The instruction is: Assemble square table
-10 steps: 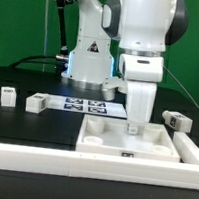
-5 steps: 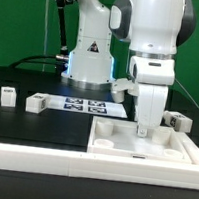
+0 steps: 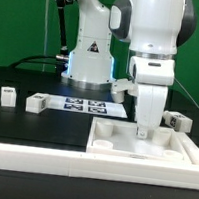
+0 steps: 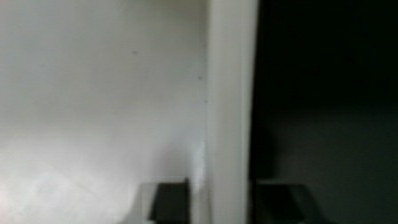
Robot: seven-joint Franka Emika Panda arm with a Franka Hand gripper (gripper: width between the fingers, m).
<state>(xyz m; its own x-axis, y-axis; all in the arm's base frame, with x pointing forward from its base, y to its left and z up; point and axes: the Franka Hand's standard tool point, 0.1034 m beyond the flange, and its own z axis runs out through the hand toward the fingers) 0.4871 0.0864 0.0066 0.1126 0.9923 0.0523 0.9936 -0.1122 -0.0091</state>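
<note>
The jaws are opening around the raised rim of the square tabletop (image 3: 177,152), one finger (image 4: 171,200) on each side of it. The square tabletop lies flat on the black counter (image 3: 44,126) toward the exterior view's right, just beside the long white rail (image 3: 30,158).

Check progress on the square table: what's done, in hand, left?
Early. Done: nothing fitted; the slab lies flat and bare. In hand: the gripper is down at the slab's far rim, jaws straddling it in the wrist view; grip unclear. Left: all the fitting; three legs lie loose, apart from the slab.
</note>
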